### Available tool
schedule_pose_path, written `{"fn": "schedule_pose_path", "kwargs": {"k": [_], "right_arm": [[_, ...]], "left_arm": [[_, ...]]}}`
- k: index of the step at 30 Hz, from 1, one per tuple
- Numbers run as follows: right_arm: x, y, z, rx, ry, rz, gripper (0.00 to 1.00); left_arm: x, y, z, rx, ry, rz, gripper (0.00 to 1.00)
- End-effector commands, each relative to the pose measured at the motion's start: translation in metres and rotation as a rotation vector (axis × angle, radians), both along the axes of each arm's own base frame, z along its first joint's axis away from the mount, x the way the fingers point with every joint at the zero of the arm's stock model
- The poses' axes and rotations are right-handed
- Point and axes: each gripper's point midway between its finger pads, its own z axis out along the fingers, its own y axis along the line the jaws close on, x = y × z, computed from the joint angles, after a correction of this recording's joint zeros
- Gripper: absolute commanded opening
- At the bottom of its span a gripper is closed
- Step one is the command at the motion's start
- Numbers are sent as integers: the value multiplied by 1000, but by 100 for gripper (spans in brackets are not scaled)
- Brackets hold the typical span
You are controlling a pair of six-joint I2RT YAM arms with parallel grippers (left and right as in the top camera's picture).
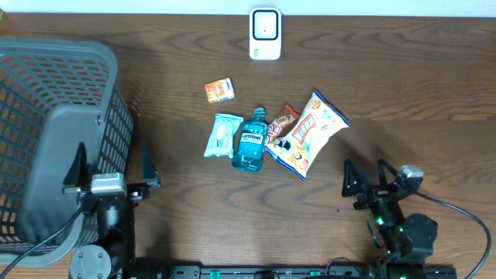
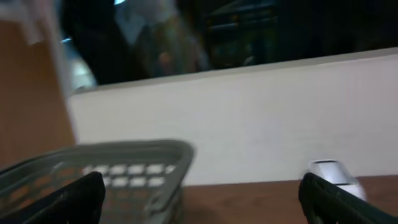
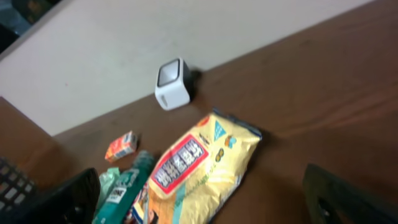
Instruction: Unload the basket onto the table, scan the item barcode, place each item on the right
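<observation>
The right gripper and the left gripper both stand fully open and empty. The items lie ahead and left of the right gripper, with the boxy white scanner farther beyond. Risk: the glossy, crinkled snack bag lies just beside the smooth, rounded bottle, so a grasp may slip or drag both.

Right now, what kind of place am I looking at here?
Probably a mock shop checkout: a white barcode scanner, a grey shopping basket, and groceries like a mouthwash bottle and a snack bag.
</observation>
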Motion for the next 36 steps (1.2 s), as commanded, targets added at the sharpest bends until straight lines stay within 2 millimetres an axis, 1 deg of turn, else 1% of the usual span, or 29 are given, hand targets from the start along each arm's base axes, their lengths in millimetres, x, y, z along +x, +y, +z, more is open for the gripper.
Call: {"fn": "schedule_pose_path", "kwargs": {"k": [1,4,6,9,11,14,17,23,26,31,35,36], "right_arm": [[0,7,-17,20,78,35,99],[0,7,-32,25,146,35,99],[0,7,-41,28,187,34,99],[-1,7,-52,33,235,35,99],[-1,7,-56,35,253,38,99],[-1,7,-58,35,264,37,99],[-1,8,-58,37,264,42,99],[-2,17,-51,47,237,94,99],[0,24,-38,52,184,140,99],[2,27,-25,50,138,161,99],[2,27,-24,50,137,163,99],[2,27,-24,50,136,163,99]], "left_arm": [[-9,-43,16,82,-38,-240,99],[-8,-68,4,113,6,-386,99],[-5,-77,-7,117,53,-448,99],[7,-77,-26,99,136,-450,99],[14,-77,-34,82,171,-454,99],[22,-78,-45,4,226,-466,99],[27,-78,-57,-49,272,-471,99],[28,-78,-75,-111,318,-476,99],[28,-79,-87,-128,350,-484,99],[29,-79,-103,-164,392,-485,99],[29,-79,-123,-192,438,-483,99],[28,-80,-133,-201,459,-482,99]]}}
